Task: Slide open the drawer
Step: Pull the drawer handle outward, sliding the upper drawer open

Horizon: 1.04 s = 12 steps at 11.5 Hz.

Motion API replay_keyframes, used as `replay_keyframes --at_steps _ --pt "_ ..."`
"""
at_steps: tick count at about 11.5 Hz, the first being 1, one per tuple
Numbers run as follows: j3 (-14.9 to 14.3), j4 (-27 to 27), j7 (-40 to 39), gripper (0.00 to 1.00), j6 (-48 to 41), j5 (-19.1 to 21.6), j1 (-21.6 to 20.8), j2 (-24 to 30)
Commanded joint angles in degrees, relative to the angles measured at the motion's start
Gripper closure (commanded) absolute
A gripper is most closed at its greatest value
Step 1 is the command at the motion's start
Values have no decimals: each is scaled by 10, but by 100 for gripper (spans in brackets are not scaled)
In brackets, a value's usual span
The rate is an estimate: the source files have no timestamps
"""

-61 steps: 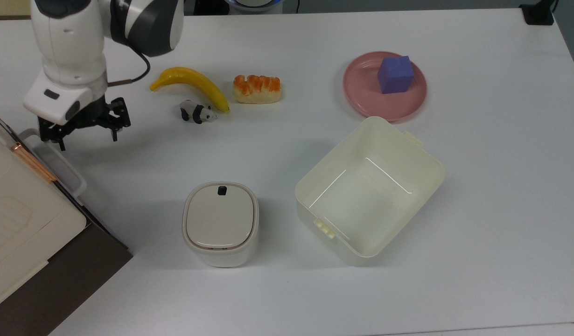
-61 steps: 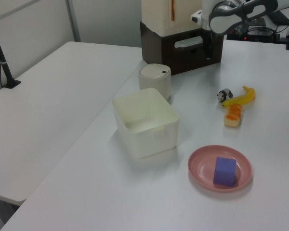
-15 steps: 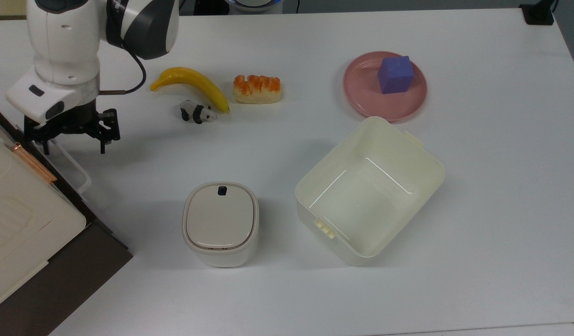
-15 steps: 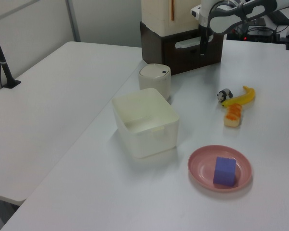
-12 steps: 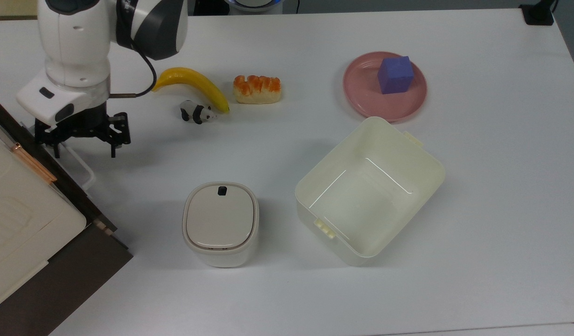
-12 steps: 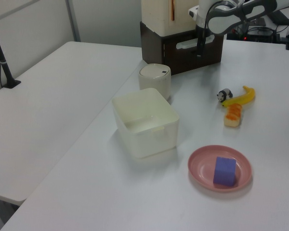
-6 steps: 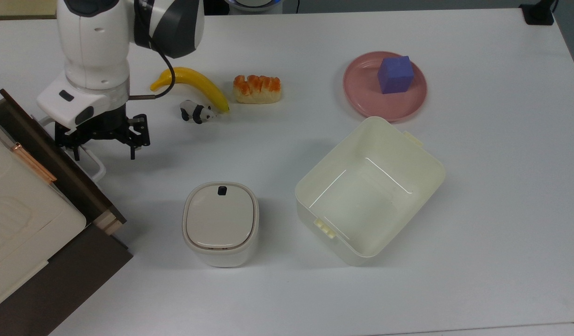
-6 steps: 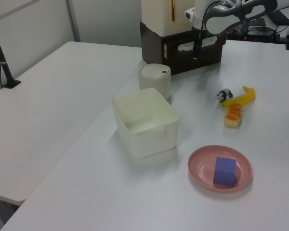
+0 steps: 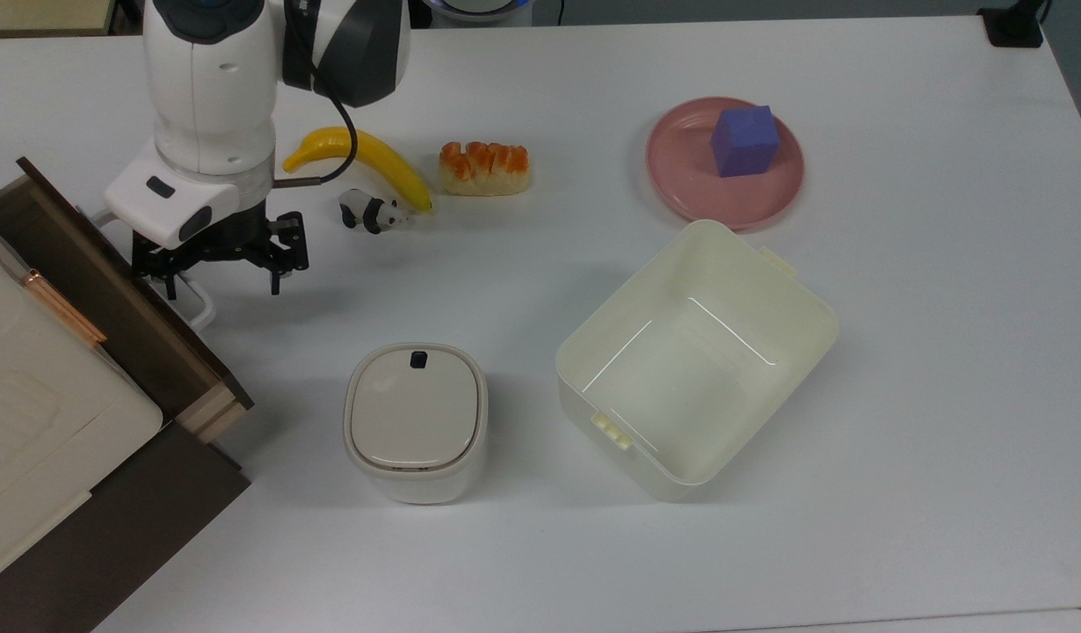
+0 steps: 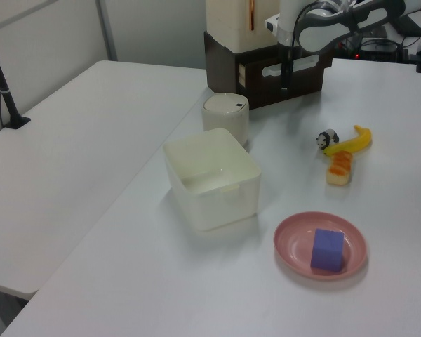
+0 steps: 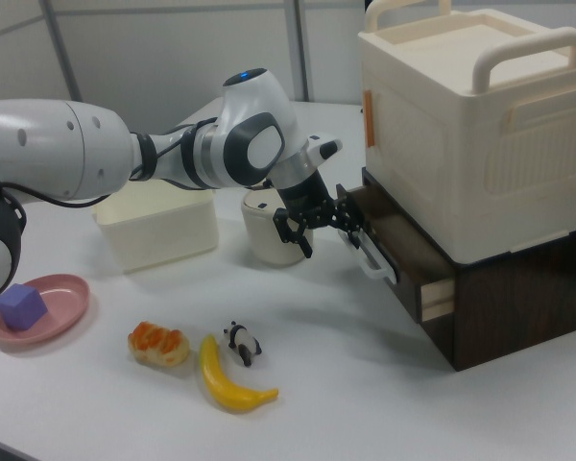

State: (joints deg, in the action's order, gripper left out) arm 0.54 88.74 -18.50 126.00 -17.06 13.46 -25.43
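The drawer [image 9: 141, 321] stands partly slid out of the dark brown cabinet at the top view's left, its dark front panel angled across the table corner. A strip of light wood side [image 11: 440, 298] shows in the right view. Its white loop handle [image 9: 202, 309] sticks out from the front panel [image 10: 266, 72]. My gripper [image 9: 222, 290] hangs over the handle, open, fingers spread wide. One finger [image 9: 168, 288] sits inside the loop, against the handle; the other [image 9: 276, 283] stands free over the table. In the right view the gripper [image 11: 324, 230] sits just before the handle [image 11: 374, 261].
A cream box [image 11: 470, 125] sits on top of the cabinet. A small lidded white bin [image 9: 415, 422] stands close to the drawer's front. Farther right are a cream open bin [image 9: 694, 352] and a pink plate [image 9: 681, 176] with a purple cube [image 9: 745, 139]. Banana [image 9: 365, 158], panda [image 9: 372, 213] and bread [image 9: 485, 167] lie to the right of the gripper in the top view.
The gripper moved to the top view's right with a finger hooked in the handle. The drawer, shut at first, has slid out with it, showing more each frame.
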Motion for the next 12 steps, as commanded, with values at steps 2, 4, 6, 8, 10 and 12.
replay_keyframes --at_steps 2,4,6,8,10,12 --pt "27 28 34 0 -66 -3 -8 21" --pt "32 28 34 0 -93 -3 -7 21" --pt "42 28 34 0 -106 -4 -6 21" --pt "43 28 34 0 -131 -4 -6 28" --pt "46 23 34 0 -137 -3 -4 29" --pt "46 13 36 0 -136 5 1 40"
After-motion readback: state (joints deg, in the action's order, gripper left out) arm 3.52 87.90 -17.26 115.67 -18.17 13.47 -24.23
